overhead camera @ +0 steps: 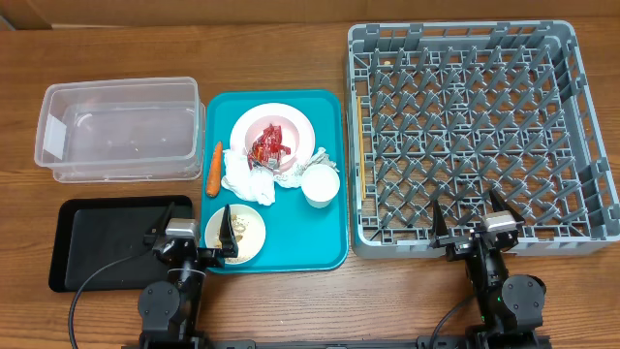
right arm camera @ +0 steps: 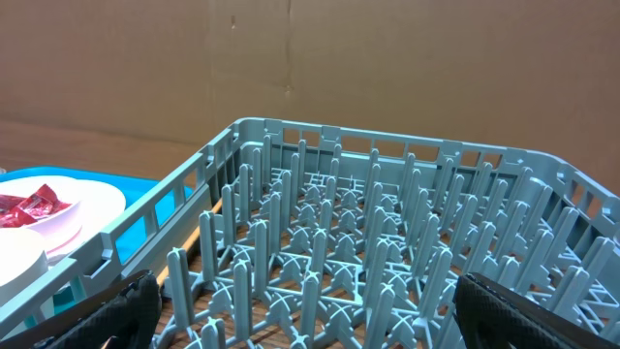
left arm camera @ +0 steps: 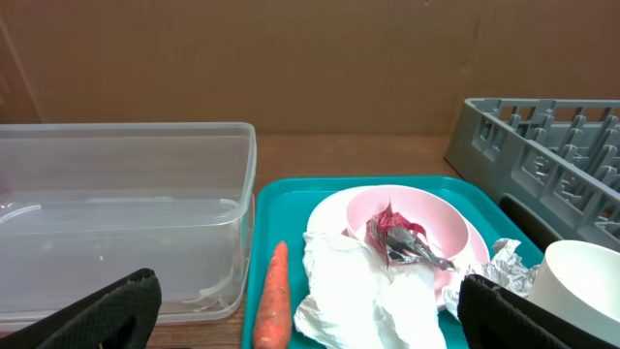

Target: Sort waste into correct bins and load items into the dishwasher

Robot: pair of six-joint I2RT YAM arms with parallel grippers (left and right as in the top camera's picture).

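A teal tray (overhead camera: 329,247) holds a white plate with a pink bowl (overhead camera: 274,131) containing a red wrapper (overhead camera: 268,147), crumpled white napkins (overhead camera: 248,179), foil (overhead camera: 315,160), a white cup (overhead camera: 320,184), an orange carrot (overhead camera: 214,165) and a small plate (overhead camera: 247,233). The grey dish rack (overhead camera: 475,126) stands at the right. My left gripper (overhead camera: 189,237) is open and empty at the tray's front left corner. My right gripper (overhead camera: 475,228) is open and empty at the rack's front edge. In the left wrist view the carrot (left arm camera: 274,296), napkins (left arm camera: 368,291) and bowl (left arm camera: 417,218) lie ahead.
A clear plastic bin (overhead camera: 121,131) stands at the back left, also in the left wrist view (left arm camera: 126,213). A black tray (overhead camera: 107,237) lies at the front left. The right wrist view looks into the rack's pegs (right arm camera: 387,242).
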